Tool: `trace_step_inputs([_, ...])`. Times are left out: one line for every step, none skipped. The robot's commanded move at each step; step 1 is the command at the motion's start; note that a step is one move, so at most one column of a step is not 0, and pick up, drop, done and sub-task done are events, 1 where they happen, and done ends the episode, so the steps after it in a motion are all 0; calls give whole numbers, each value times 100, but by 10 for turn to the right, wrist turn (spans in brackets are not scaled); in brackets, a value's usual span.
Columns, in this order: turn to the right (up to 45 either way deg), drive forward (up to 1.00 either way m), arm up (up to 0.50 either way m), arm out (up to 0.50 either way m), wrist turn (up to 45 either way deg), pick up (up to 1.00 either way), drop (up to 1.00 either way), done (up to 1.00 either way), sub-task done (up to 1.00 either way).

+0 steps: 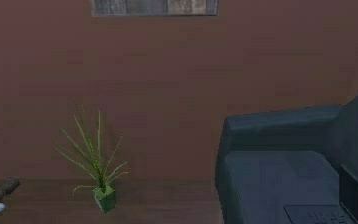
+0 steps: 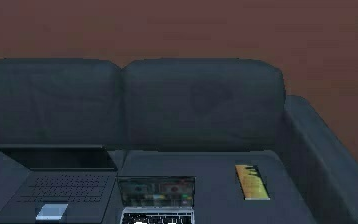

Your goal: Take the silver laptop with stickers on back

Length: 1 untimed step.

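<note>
A dark blue sofa (image 2: 187,100) stands against a reddish-brown wall (image 2: 187,25). On its seat an open silver laptop (image 2: 157,202) lies at the arm side view's bottom middle, its upright panel mottled with small patches. An open black laptop (image 2: 62,178) lies just beside it on the left, and a flat yellowish box (image 2: 252,182) lies apart on the right. A potted plant (image 1: 99,170) stands near the sofa's end. How the claw stands cannot be told.

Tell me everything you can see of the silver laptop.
The silver laptop lies open on the dark blue sofa seat, at the arm side view's bottom edge, which cuts its pale keyboard deck. Its screen leans back toward the backrest, showing a greenish image. The lid's back faces away, so stickers cannot be checked. A black laptop sits just left of it; contact is unclear.
</note>
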Motion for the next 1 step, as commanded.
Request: trace_step_inputs([0, 0, 0, 0, 0, 100, 0, 0, 0])
